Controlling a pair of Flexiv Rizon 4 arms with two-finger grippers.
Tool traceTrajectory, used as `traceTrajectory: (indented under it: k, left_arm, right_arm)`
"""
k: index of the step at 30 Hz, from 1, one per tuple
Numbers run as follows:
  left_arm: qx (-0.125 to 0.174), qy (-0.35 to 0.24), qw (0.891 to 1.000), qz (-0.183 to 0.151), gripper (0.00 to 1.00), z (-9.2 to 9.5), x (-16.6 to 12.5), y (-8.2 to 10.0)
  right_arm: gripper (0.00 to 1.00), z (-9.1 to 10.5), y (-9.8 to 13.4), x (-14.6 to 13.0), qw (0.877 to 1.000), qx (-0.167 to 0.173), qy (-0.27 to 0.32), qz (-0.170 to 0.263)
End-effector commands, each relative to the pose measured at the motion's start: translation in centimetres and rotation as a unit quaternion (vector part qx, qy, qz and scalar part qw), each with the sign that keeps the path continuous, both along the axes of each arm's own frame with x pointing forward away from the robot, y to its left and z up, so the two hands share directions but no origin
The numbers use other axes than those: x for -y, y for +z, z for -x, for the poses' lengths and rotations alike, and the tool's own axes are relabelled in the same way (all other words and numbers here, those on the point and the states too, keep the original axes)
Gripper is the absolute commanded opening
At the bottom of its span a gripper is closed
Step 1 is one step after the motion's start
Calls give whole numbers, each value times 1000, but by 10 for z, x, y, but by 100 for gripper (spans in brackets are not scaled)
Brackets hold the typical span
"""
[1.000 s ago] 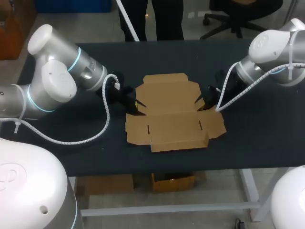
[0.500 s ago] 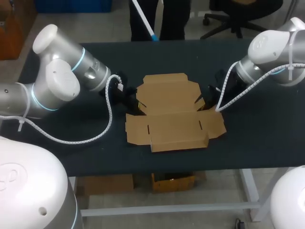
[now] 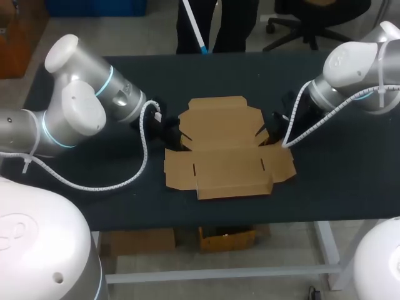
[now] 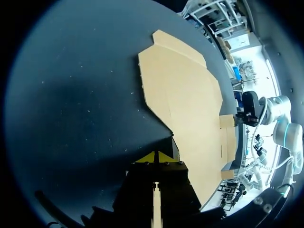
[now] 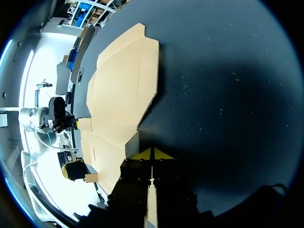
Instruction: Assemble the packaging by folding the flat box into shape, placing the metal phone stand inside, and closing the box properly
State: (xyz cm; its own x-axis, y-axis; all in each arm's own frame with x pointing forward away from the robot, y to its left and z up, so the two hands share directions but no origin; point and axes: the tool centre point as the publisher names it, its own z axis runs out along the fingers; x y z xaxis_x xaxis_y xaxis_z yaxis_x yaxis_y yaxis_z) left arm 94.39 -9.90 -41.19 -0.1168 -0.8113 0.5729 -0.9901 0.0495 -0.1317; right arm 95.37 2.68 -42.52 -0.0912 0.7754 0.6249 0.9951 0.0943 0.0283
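The flat box [image 3: 225, 147] lies unfolded in the middle of the tabletop [image 3: 337, 187]. The left gripper [image 4: 155, 156] sits low at its left edge and the right gripper [image 5: 152, 154] low at its right edge, each with its 2 yellow tips drawn together and, as far as the wrist views show, nothing pinched between them. The step in hand looks like raising the 2 side flaps, so both grippers should slip under the cardboard edges evenly and lift together, or the sheet may skid or twist.
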Motion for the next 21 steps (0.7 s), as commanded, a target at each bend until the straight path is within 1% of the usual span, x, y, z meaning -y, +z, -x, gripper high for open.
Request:
traceTrajectory:
  k: [1,9,13,21]
  left_arm:
    - [2,0,1000,-5,0,3,4,2]
    - [11,-11,1000,-12,0,5,13,8]
    - [15,-8,1000,-22,0,5,15,13]
    - [23,-11,999,-41,0,10,20,20]
  right_arm:
    - [0,1,0,1,1000,0,-3,3]
    - [0,5,7,4,1000,6,-16,22]
    - [0,6,13,5,999,10,-21,31]
    - [0,9,19,-2,998,14,-25,56]
